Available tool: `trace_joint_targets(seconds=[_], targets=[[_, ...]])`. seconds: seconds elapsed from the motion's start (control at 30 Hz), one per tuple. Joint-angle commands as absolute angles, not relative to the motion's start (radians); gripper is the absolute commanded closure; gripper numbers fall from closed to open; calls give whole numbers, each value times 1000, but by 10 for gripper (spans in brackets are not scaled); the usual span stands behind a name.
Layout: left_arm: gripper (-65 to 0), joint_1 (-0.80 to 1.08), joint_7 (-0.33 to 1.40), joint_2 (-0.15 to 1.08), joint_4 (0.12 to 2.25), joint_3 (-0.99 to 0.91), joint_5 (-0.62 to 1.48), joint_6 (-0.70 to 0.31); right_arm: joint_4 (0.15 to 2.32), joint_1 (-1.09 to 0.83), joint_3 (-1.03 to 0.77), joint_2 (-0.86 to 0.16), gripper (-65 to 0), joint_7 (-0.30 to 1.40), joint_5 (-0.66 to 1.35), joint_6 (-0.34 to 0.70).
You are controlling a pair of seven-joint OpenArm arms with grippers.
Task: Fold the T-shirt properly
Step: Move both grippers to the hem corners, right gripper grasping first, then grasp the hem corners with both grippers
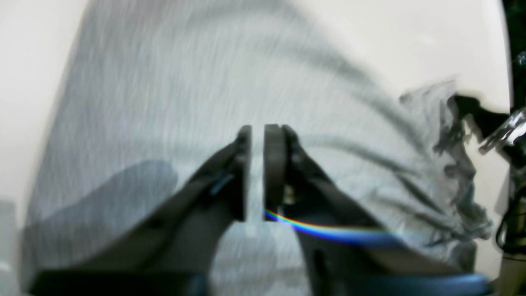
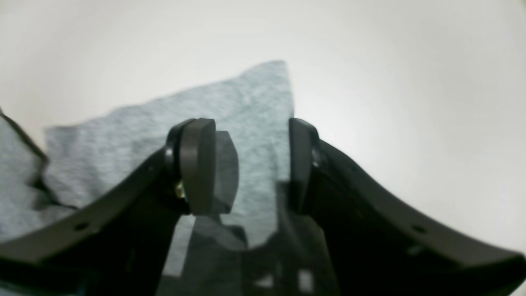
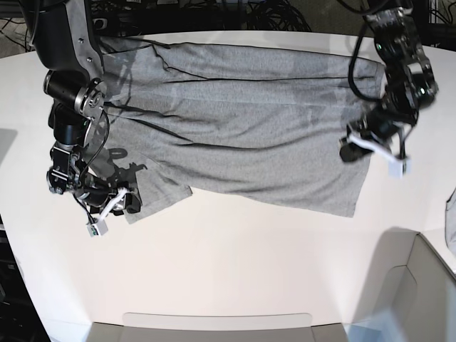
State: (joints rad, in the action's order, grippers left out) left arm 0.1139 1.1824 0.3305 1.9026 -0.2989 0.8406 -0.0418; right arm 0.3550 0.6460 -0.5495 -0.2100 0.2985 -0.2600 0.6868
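Observation:
The heather-grey T-shirt (image 3: 242, 121) lies spread across the white table, its far edge folded over lengthwise. My left gripper (image 3: 347, 151) hovers at the shirt's right end. In the left wrist view, which is blurred, the left gripper (image 1: 257, 135) shows a narrow gap between its pads with nothing in it, and the T-shirt (image 1: 164, 102) lies below. My right gripper (image 3: 132, 202) sits at the sleeve by the shirt's lower left corner. The right wrist view shows the right gripper (image 2: 250, 164) partly open, straddling a pointed flap of the T-shirt (image 2: 123, 152) without pinching it.
An open box (image 3: 417, 285) stands at the front right corner. A bluish-grey fabric sliver (image 3: 451, 221) shows at the right edge. A shallow tray rim (image 3: 214, 322) runs along the table's front. Cables (image 3: 271, 14) crowd the back.

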Motion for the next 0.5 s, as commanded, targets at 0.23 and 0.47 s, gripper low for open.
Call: trace_joint_targets(seconds=[0.23, 0.47], targets=[[-202, -285, 1122, 544, 1411, -82, 851, -147, 344, 622, -542, -217, -279, 420, -344, 698], [-204, -489, 802, 621, 977, 278, 756, -295, 344, 619, -542, -217, -279, 421, -344, 698]])
